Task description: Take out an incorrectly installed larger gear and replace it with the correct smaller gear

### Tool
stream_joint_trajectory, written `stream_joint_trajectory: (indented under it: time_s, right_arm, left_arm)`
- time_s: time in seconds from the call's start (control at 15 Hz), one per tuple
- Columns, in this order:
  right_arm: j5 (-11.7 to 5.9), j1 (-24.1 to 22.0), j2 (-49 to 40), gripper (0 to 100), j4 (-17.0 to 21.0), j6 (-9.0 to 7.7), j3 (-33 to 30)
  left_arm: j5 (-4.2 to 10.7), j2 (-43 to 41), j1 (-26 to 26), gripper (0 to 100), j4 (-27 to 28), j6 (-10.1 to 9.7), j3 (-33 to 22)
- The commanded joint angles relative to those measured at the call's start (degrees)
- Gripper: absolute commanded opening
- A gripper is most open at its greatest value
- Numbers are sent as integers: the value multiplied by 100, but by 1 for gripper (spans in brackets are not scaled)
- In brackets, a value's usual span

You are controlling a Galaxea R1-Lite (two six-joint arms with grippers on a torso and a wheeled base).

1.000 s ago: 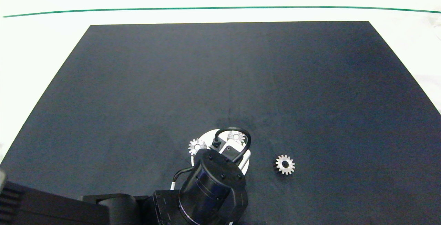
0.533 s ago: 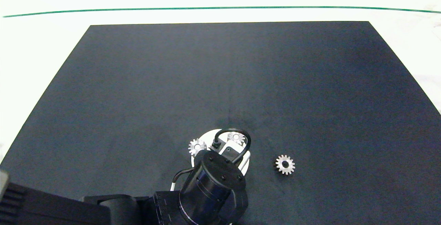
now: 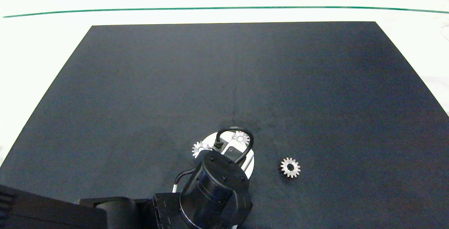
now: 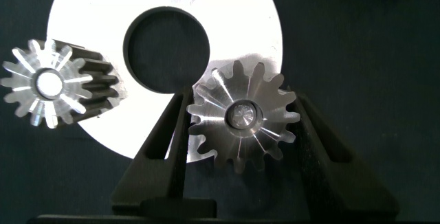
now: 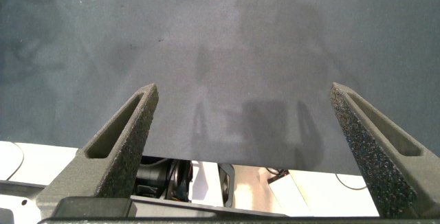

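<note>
Swap barely begun

Left gripper (image 4: pixel 242 124) clamps the larger gear (image 4: pixel 242 116) on the white disc (image 4: pixel 89 18) (right gripper (image 5: pixel 244 114) idle, apart); smaller gear (image 3: pixel 290 167) waits on the mat.

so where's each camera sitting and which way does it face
Head view: above the table, looking down at the black mat; the left arm enters bottom left.
Left wrist view: on the left arm, looking down at the white disc; the left gripper brackets a gear.
Right wrist view: on the right arm, facing bare mat; the right gripper is spread open.
Shared: head and left wrist views both show the disc.
</note>
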Motion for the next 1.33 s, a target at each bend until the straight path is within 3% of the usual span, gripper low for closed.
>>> stream_joint_trajectory:
  time_s: [0.07, 0.47, 0.67, 0.8, 0.93, 1.07, 1.2, 1.33]
  right_arm:
    - [1, 3, 16, 100, 15, 1, 10]
    - [1, 3, 16, 100, 7, 1, 10]
    - [1, 3, 16, 100, 7, 1, 10]
    - [1, 3, 25, 100, 7, 1, 10]
    - [1, 3, 25, 100, 15, 1, 10]
    - [1, 3, 25, 100, 7, 1, 10]
    - [1, 3, 25, 100, 15, 1, 10]
    - [1, 3, 25, 100, 7, 1, 10]
  left_arm:
    - [23, -190, 17, 31, -11, -2, -11]
    - [23, -647, 70, 31, 130, 34, -107]
    - [23, -1060, 272, 31, 789, 51, -327]
    - [23, -1324, 720, 31, 1281, 306, -441]
    - [23, -1315, 1485, 31, 1316, 596, -538]
    - [23, -1262, 2153, 31, 1334, 666, -758]
    - [23, -1148, 2548, 31, 1343, 860, -828]
    - [23, -999, 2724, 31, 1352, 886, -872]
